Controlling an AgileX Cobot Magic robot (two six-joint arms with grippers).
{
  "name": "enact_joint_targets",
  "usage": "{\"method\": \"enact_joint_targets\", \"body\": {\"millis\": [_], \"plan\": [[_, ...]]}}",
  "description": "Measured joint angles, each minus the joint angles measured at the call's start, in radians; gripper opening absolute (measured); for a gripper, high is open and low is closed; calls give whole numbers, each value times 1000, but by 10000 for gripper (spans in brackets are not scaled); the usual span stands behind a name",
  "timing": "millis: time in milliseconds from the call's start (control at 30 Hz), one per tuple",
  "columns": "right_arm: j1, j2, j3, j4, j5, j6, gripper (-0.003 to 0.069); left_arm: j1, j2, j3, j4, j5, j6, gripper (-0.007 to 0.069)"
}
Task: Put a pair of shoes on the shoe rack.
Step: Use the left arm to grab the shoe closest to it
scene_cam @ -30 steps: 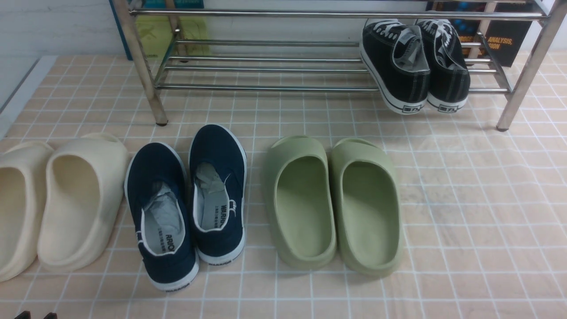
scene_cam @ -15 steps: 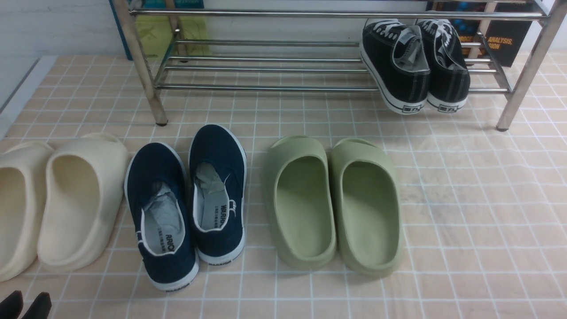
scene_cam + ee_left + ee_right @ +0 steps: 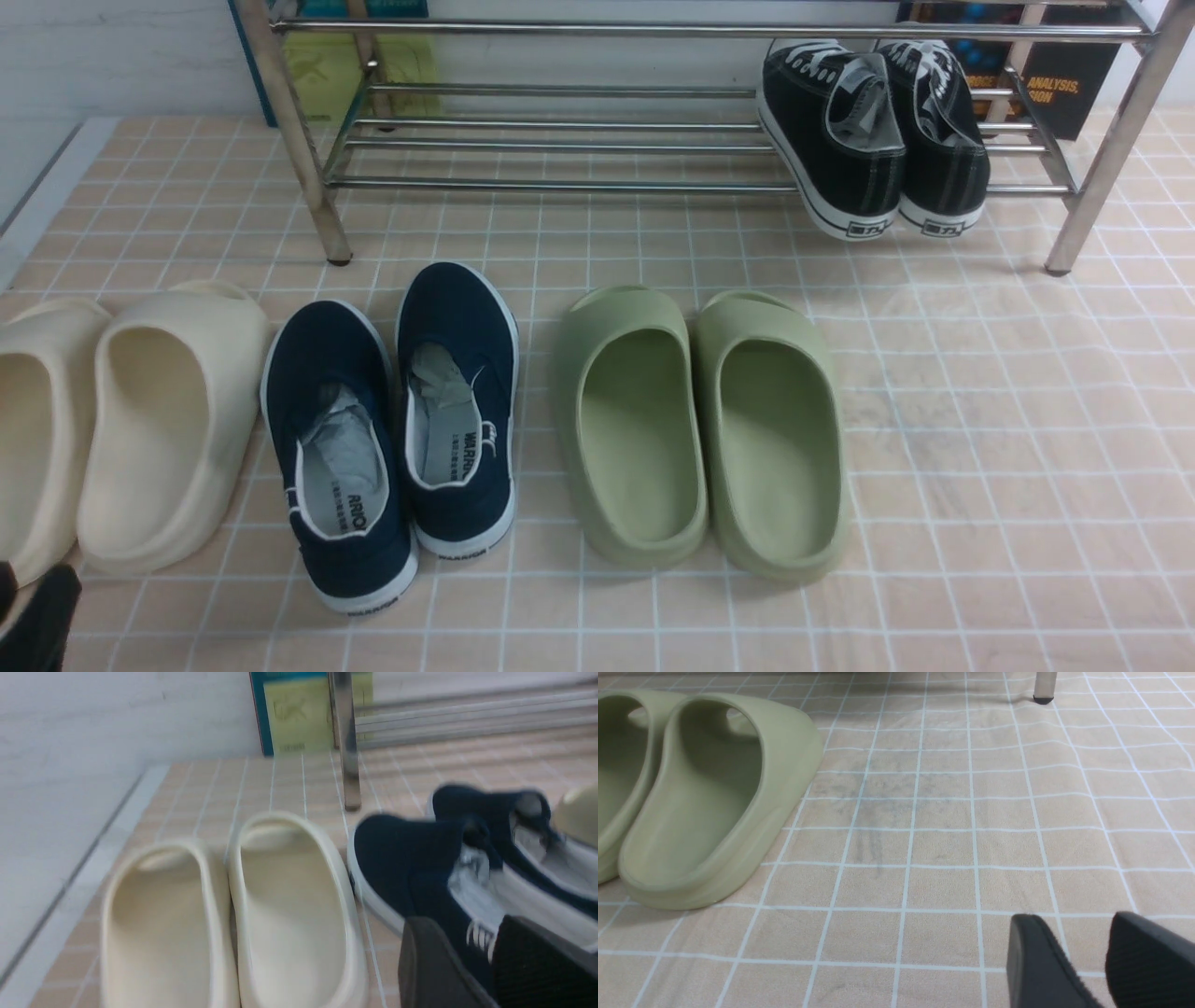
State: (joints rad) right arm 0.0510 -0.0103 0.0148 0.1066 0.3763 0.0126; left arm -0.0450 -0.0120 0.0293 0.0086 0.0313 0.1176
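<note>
L claw [image 3: 460, 959] open, nothing in it, nr surface's near L corner. R claw [image 3: 1076, 956] open too, empty. Navy shoes [image 3: 392, 439] on surface, L of centre, btwn cream clogs [image 3: 173, 429] & green slides [image 3: 700, 434]; rack [image 3: 560, 185] at far edge.

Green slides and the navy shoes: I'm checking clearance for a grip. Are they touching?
Apart: the front view shows bare floor between the navy shoes and the green slides.

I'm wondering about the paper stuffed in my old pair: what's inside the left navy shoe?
Inside the left navy shoe are a grey insole with printed lettering and crumpled greyish material towards the toe. The upper covers the toe's interior.
</note>
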Motion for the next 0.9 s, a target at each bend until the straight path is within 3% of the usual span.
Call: {"method": "enact_joint_targets", "body": {"millis": [267,400,567,700,900], "plan": [[0,0,0,0,0,0,239,0,0,0,-54,-524,-18,240],[0,0,0,0,0,0,239,0,0,-24,-110,-703,-74,240],[0,0,0,0,0,0,239,0,27,-255,-185,-486,-62,177],[0,0,0,0,0,0,239,0,179,-488,-236,-142,88,36],[0,0,0,0,0,0,239,0,468,-561,-261,-4,206,2]]}}
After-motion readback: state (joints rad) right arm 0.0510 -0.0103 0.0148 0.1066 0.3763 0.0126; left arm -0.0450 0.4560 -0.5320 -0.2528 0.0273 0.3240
